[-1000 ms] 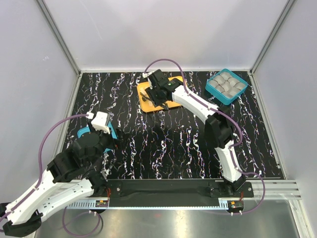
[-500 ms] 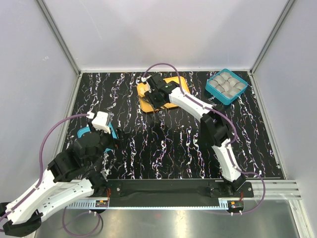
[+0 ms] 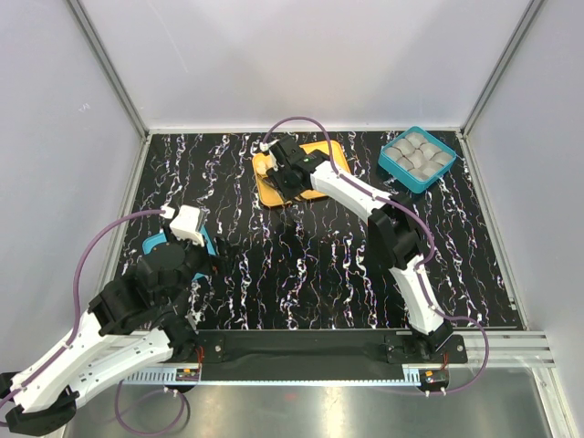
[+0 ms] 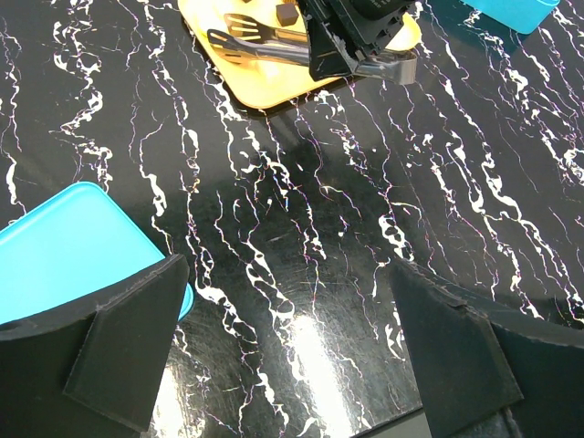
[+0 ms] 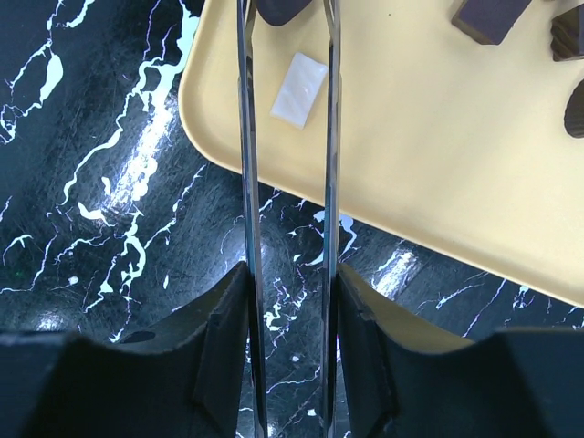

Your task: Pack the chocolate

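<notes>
My right gripper [image 5: 290,301] is shut on a pair of metal tongs [image 5: 245,182], whose two arms reach out over the orange tray [image 5: 420,155]. Between the tongs' tips, at the top edge of the right wrist view, sits a dark chocolate [image 5: 283,9]; I cannot tell whether it is pinched. A cream-white piece [image 5: 299,78] lies between the tongs' arms, and more dark pieces [image 5: 493,18] lie further right. In the top view the right gripper [image 3: 288,172] hangs over the tray [image 3: 266,189]. My left gripper [image 4: 292,365] stands open above bare table, holding nothing.
A teal square box with grey cups [image 3: 417,157] stands at the back right. A flat teal lid [image 4: 68,242] lies beside the left gripper's left finger. The table is black marble with white veins, enclosed by grey walls.
The right arm has come down a little over the tray with the tongs. The tongs' arms have drawn slightly closer together. The left arm has not moved.
</notes>
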Robot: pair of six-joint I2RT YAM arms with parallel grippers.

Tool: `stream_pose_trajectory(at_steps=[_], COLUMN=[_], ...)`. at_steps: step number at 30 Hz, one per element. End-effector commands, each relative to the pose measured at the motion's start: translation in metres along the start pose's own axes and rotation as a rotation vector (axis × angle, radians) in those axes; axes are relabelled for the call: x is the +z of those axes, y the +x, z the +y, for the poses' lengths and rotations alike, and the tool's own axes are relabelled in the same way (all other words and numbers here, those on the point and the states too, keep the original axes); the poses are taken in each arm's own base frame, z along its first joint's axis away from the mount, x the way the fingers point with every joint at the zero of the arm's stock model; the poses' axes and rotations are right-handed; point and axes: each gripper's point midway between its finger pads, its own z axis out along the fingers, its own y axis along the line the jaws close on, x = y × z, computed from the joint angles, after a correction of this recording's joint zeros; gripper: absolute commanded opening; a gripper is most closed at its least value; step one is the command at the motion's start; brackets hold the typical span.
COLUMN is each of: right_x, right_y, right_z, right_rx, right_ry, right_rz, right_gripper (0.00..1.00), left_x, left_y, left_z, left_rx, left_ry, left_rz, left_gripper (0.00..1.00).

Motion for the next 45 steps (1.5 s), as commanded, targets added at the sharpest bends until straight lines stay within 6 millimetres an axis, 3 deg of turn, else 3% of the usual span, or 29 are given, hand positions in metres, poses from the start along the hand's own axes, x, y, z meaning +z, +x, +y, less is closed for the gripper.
stream_pose_trajectory(at_steps=[1, 7, 17, 20, 23, 27, 28, 38, 42, 45], right_x=[-0.017, -0.033, -0.088, -0.106, -0.123, -0.138, -0.147, -0.178, -0.181, -0.171], right_y=[-0.023, -0.028, -0.049, -0.051, -0.051, -0.039, -0.038, 0.006, 0.015, 0.023], right_z=[0.003, 0.003, 0.000, -0.006, -0.027, -0.080, -0.106, -0.261, -0.306, -0.331], right_rx=[0.010, 0.032, 0.056, 0.058, 0.090, 0.170, 0.220, 0.510, 0.588, 0.622], right_ry=[-0.018, -0.022, -0.038, -0.028, 0.003, 0.106, 0.140, 0.413, 0.494, 0.542], right_rz=[-0.077, -0.093, -0.162, -0.173, -0.187, -0.185, -0.201, -0.212, -0.220, -0.198], right_gripper=[0.46, 0.41, 0.35, 0.35, 0.35, 0.34, 0.35, 0.34, 0.34, 0.34], left_x=[0.003, 0.003, 0.003, 0.003, 0.003, 0.003, 0.002, 0.002, 0.002, 0.002], left_y=[-0.011, -0.010, -0.010, -0.010, -0.009, -0.009, -0.010, -0.010, -0.010, -0.010], left_z=[0.000, 0.000, 0.001, 0.002, 0.002, 0.002, 0.002, 0.001, 0.001, 0.001], left_rx=[-0.007, -0.006, -0.005, -0.005, -0.005, -0.006, -0.010, -0.009, -0.007, -0.007], left_ry=[-0.011, -0.014, -0.019, -0.022, -0.023, -0.023, -0.021, -0.013, -0.013, -0.012], left_rz=[-0.044, -0.042, -0.040, -0.041, -0.040, -0.040, -0.044, -0.045, -0.045, -0.043], left_gripper=[0.99, 0.99, 0.99, 0.99, 0.99, 0.99, 0.99, 0.99, 0.99, 0.99])
